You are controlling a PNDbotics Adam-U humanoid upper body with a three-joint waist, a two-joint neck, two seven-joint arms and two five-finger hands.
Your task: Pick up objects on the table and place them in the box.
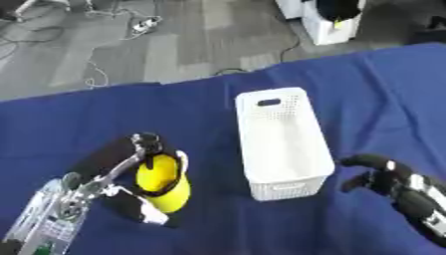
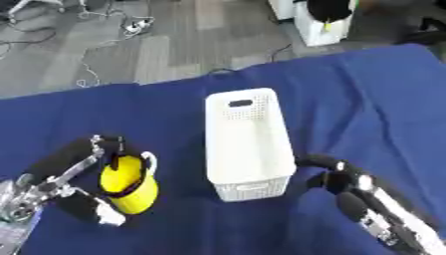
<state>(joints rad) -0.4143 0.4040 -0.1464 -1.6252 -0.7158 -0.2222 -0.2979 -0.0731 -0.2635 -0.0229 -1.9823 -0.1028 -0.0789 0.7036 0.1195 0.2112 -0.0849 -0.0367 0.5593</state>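
Left eye view: your left hand has its fingers clamped on the yellow cup.
White box sits at its 3 o'clock on the tabletop; right hand fingers open, holding nothing.

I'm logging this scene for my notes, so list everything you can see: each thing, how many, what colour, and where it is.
basket: one, white, perforated with handle cutouts, centre of the table, looks empty
yellow cup: one, yellow with a dark band and a white handle, left of the basket, held in the left hand
tablecloth: one, blue, covering the table
cables: several, pale and dark, on the grey floor beyond the table
white unit: one, white, on the floor at the far right
left hand: one, black and silver, curled round the yellow cup at lower left
right hand: one, black, fingers open, holding nothing, right of the basket
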